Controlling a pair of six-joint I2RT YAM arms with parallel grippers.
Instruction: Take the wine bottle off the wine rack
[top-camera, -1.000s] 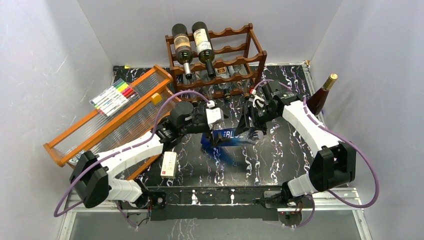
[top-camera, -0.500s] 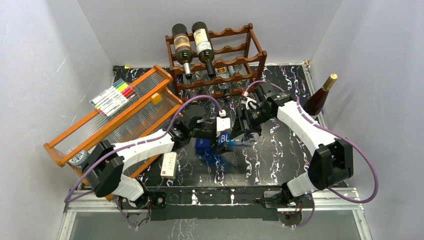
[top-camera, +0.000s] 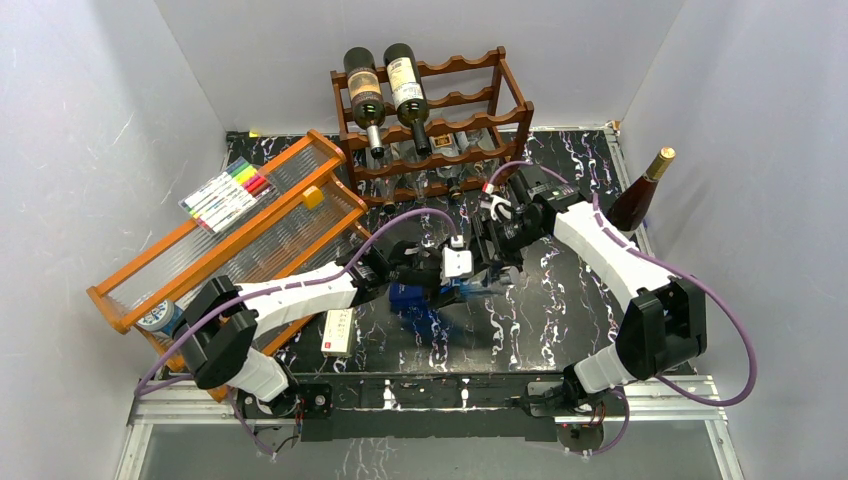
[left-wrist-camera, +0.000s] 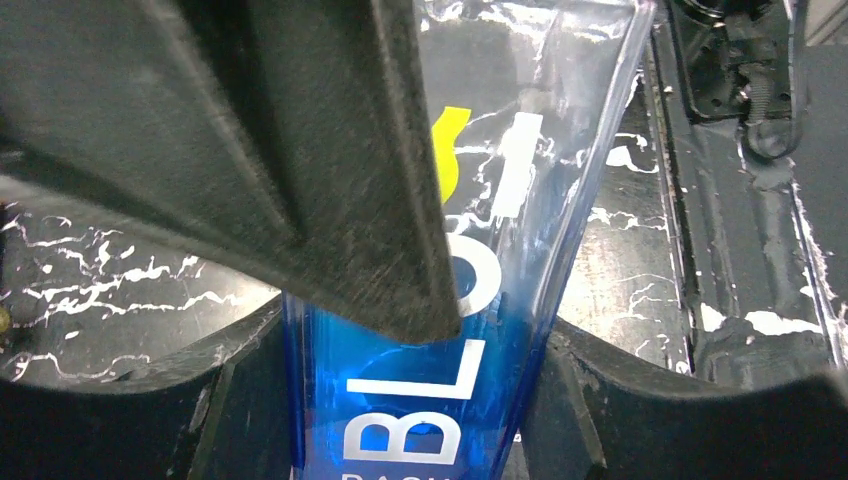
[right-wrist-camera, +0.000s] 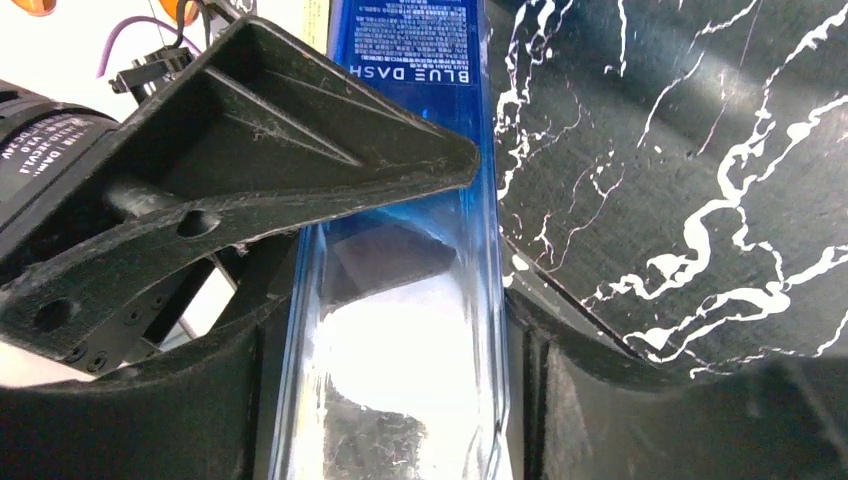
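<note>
Top external view: the blue wine bottle (top-camera: 408, 296) is off the wine rack (top-camera: 470, 121). It sits at the centre of the frame over the marbled bench (top-camera: 560, 310), below the rack, which stands at upper centre with other bottles on its rails. My left hand (top-camera: 443, 283) meets the bottle from the left and my right hand (top-camera: 492, 262) from the right, the two close together on it.

Left wrist view: one dark finger (left-wrist-camera: 300, 150) lies across the printed face of the bottle (left-wrist-camera: 400, 400), its tip at the white letter O. This hand's own fingers show at the bottom, on either side of the bottle, clamped on the glass.

Right wrist view: the bottle (right-wrist-camera: 400, 350) runs up the middle of the frame. One finger (right-wrist-camera: 250, 140) lies across its near face, and a dark finger shape shows through the glass behind. This hand is opening around the bottle.
</note>
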